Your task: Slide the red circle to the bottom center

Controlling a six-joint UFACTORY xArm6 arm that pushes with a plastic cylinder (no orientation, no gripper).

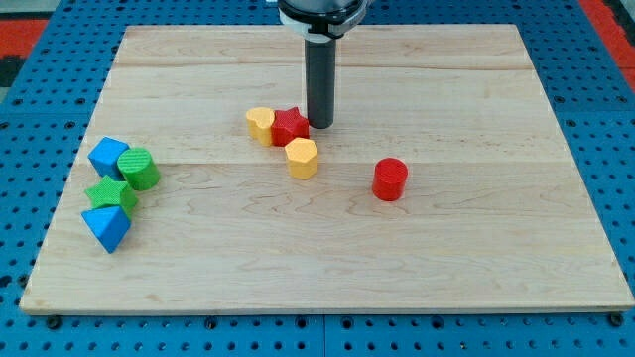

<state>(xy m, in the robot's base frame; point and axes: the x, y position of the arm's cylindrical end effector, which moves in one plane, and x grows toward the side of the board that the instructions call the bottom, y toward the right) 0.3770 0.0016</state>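
Camera view, looking down at a slant on a pale wooden board that lies on a blue perforated table. Nearest you, at the view's lower left, you find a cluster of four blocks packed close together: a blue pyramid-like block at the front, a green star just behind it, a green cylinder to the star's right and a blue cube-like block at the back. Further in, right of the board's middle, the red circle, a short red cylinder, stands alone, well apart from every other block and roughly at mid-depth, not at the bottom edge. Left of it and a little further back sits a yellow hexagonal block. Just behind that, a red star-shaped block touches a yellow heart-shaped block on its left. My tip rests on the board at the red star's right side, touching it or nearly so, and well away from the red circle. The tool is a plain dark rod with nothing to spread or pinch; it holds nothing.
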